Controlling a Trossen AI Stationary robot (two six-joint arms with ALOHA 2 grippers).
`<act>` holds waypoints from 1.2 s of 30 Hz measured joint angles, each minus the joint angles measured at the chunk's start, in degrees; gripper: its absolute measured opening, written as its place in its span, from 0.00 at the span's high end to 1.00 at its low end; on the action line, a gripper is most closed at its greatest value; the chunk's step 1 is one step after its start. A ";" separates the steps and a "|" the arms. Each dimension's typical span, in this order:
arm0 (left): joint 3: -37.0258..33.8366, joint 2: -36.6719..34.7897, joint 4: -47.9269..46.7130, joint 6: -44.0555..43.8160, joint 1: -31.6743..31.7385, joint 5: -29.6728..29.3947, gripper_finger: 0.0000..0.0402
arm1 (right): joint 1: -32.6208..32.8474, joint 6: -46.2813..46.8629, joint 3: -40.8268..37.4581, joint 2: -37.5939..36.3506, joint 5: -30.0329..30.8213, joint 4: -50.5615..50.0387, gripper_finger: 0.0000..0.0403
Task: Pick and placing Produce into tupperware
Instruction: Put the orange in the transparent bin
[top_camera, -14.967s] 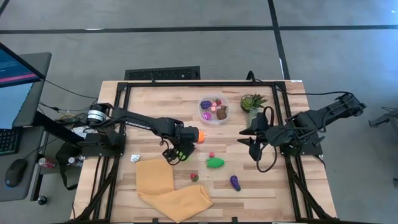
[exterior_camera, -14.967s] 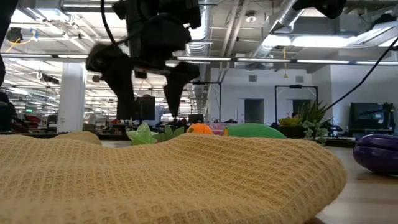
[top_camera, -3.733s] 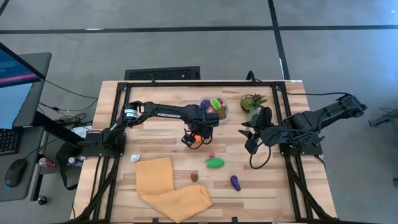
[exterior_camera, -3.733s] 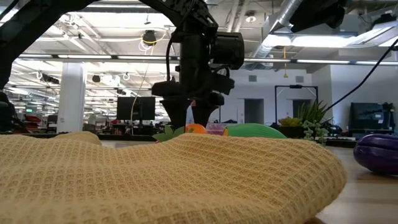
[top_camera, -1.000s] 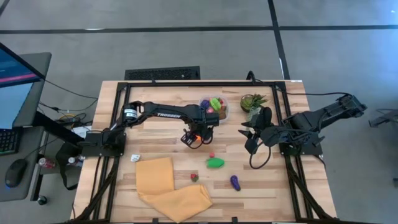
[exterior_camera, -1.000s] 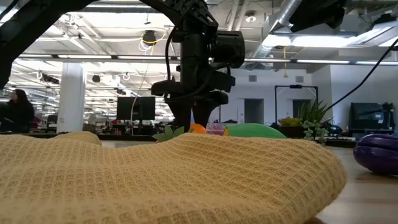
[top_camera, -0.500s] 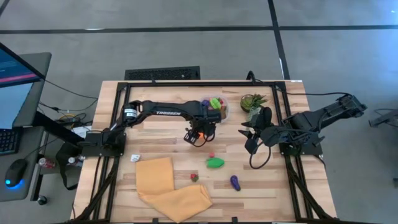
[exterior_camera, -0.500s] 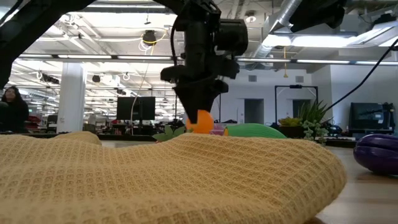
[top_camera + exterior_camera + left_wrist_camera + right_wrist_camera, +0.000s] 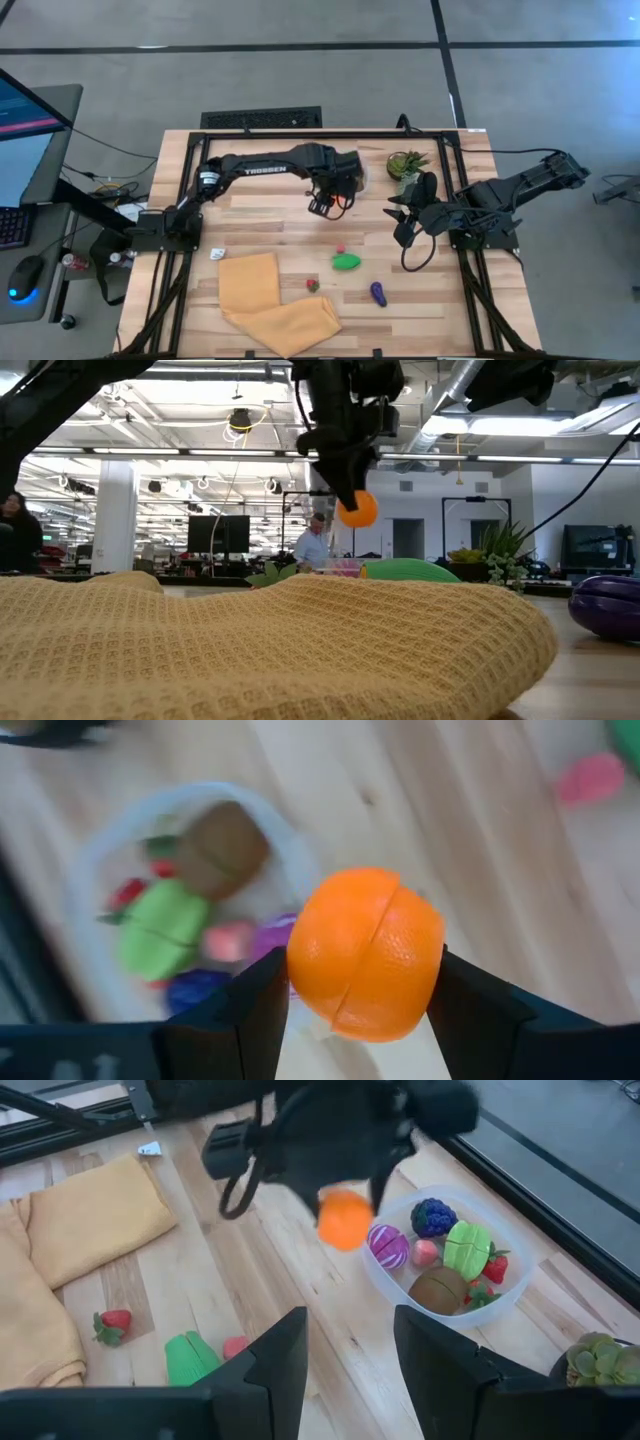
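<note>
The left claw [image 9: 331, 203] is clamped on the orange [image 9: 366, 954], lifted clear of the table [image 9: 250, 215] just beside the tupperware [image 9: 455, 1255], which already holds several produce pieces. The likely risk: the tub is crowded, so a release at its rim could send the round orange rolling back out. The left arm's link reads "TROSSEN". Right of the tupperware, the right claw [image 9: 400, 222] waits; its fingers are apart.
</note>
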 joint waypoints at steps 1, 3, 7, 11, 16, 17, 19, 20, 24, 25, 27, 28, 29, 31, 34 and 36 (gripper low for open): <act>0.51 -0.01 0.44 0.12 0.31 -0.65 0.51 | -0.02 0.00 0.00 0.00 0.00 0.00 0.57; 1.40 0.01 0.72 0.22 1.14 -1.54 0.51 | -0.02 0.00 0.00 0.00 0.01 -0.01 0.57; 1.90 -0.01 1.86 0.24 3.16 -1.74 0.51 | -0.02 0.00 0.00 0.01 -0.01 -0.01 0.57; 1.46 -0.01 4.67 -1.09 5.12 -1.14 0.51 | -0.01 0.00 0.00 0.01 0.01 -0.01 0.57; 1.19 0.06 8.03 -3.11 7.01 -0.62 0.51 | -0.02 -0.02 0.00 0.01 0.01 -0.06 0.57; 1.19 0.05 8.94 -3.57 7.35 -0.19 0.51 | -0.02 -0.02 0.00 0.01 0.01 -0.06 0.57; 1.17 0.05 10.62 -4.47 7.88 0.93 0.51 | -0.01 -0.01 0.00 0.01 0.01 -0.06 0.57; 1.19 0.05 11.50 -4.69 8.07 1.27 0.51 | -0.01 -0.01 0.00 0.01 0.01 -0.07 0.57; 1.19 0.06 13.09 -4.95 8.75 1.55 0.51 | -0.01 0.00 0.00 0.01 0.02 -0.08 0.57; 1.19 0.05 13.32 -4.94 8.87 1.57 0.51 | 0.00 0.00 0.00 0.01 0.04 -0.08 0.57; 1.19 0.05 13.97 -4.96 9.15 1.66 0.51 | -0.01 0.00 0.00 0.01 0.04 -0.08 0.57; 1.19 0.05 14.13 -4.96 9.28 1.68 0.51 | -0.01 0.00 0.00 0.01 0.04 -0.08 0.57; 1.19 0.05 14.15 -4.96 9.43 1.68 0.51 | -0.02 0.00 0.00 0.01 0.05 -0.08 0.57; 1.19 0.05 14.16 -4.96 9.80 1.70 0.51 | -0.01 0.00 0.00 0.01 0.12 -0.08 0.57; 1.19 0.07 14.14 -5.24 10.44 1.70 0.51 | -0.02 0.00 0.00 0.01 0.44 -0.08 0.57; 1.19 0.05 14.16 -5.60 10.96 2.01 0.51 | -0.16 0.00 0.00 0.01 0.46 -0.08 0.57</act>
